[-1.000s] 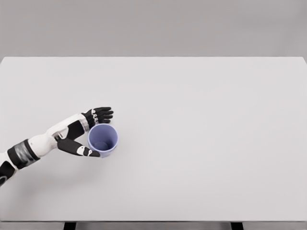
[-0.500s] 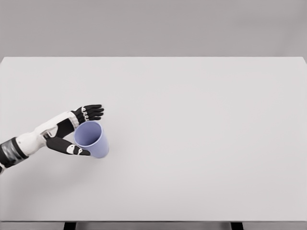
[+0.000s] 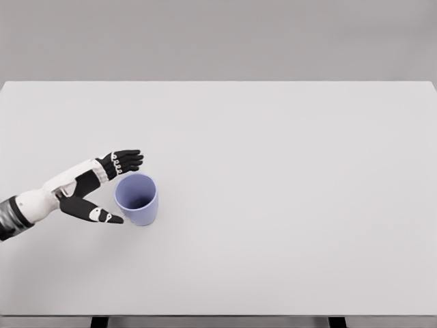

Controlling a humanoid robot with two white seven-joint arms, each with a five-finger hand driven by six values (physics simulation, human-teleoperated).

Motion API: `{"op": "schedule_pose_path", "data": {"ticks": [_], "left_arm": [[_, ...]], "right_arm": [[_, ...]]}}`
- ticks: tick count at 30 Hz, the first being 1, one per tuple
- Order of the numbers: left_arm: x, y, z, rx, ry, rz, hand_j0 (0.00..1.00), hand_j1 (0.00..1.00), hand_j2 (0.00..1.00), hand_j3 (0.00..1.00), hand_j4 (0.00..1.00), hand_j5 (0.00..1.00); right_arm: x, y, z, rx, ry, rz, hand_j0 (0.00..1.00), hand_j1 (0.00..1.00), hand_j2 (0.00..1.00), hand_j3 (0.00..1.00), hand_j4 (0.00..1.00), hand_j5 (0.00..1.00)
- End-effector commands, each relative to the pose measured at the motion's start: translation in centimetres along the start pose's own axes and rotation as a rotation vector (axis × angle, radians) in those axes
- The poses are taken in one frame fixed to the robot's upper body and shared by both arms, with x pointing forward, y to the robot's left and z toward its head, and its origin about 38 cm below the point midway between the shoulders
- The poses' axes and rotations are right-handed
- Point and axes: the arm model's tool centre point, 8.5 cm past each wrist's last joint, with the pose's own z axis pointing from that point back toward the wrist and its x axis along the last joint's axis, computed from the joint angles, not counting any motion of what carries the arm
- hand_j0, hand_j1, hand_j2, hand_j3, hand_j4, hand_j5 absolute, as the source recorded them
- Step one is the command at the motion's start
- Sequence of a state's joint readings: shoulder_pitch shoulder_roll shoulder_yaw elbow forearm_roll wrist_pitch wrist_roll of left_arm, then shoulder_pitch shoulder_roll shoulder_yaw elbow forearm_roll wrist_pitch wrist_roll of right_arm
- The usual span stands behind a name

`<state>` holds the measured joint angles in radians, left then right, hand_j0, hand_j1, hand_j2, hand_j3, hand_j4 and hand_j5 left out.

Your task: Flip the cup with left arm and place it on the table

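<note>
Standing upright on the table [image 3: 287, 171], mouth up, is the cup [image 3: 136, 199], a pale blue-violet tumbler, and we can look straight down into its hollow from the head view. It sits in the left part of the tabletop, a little nearer the front edge than the back one. Just to its left is the left hand [image 3: 95, 188], its white forearm coming in from the lower left edge of the picture. That hand is spread wide, holding nothing: the dark fingers [image 3: 126, 160] reach out behind and to the left of the cup's rim, and the thumb [image 3: 102, 215] stretches along the tabletop in front, its tip ending just beside the cup's lower left wall. So the cup stands in the open fork between fingers and thumb, right at the mouth of the hand. The fingers are clear of the rim, with a sliver of table showing between them and the cup. At the thumb tip it is too close to call: touching or a hair apart, I cannot tell. The palm faces the cup from the left, and a gap of bare table lies between palm and cup wall. A soft shadow lies under the cup's base and under the forearm. Beyond that, the table runs wide and plain to the right, against a grey backdrop.
</note>
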<state>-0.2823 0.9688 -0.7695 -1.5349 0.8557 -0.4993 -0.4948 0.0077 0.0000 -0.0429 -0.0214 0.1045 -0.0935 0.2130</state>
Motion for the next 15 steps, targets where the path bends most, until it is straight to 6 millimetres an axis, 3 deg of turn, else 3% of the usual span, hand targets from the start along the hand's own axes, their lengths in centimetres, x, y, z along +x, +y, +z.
{"op": "schedule_pose_path", "data": {"ticks": [1,2,4,8,15], "left_arm": [[0.3,0.4,1.0,-0.021,0.032,-0.067,1.0,1.0,1.0,1.0,1.0,1.0],[0.5,0.5,1.9,-0.078,0.077,-0.193,1.0,1.0,1.0,1.0,1.0,1.0],[1.1,0.7,2.8,-0.116,0.079,-0.289,1.0,1.0,1.0,1.0,1.0,1.0],[1.4,1.7,4.5,-0.109,0.133,-0.313,1.0,1.0,1.0,1.0,1.0,1.0],[1.6,1.8,4.2,-0.101,0.119,-0.31,1.0,1.0,1.0,1.0,1.0,1.0]], "right_arm": [[0.0,0.0,0.0,0.0,0.0,0.0,1.0,1.0,1.0,1.0,1.0,1.0],[0.0,0.0,0.0,0.0,0.0,0.0,1.0,1.0,1.0,1.0,1.0,1.0],[0.0,0.0,0.0,0.0,0.0,0.0,1.0,1.0,1.0,1.0,1.0,1.0],[0.0,0.0,0.0,0.0,0.0,0.0,1.0,1.0,1.0,1.0,1.0,1.0],[0.0,0.0,0.0,0.0,0.0,0.0,1.0,1.0,1.0,1.0,1.0,1.0]]}}
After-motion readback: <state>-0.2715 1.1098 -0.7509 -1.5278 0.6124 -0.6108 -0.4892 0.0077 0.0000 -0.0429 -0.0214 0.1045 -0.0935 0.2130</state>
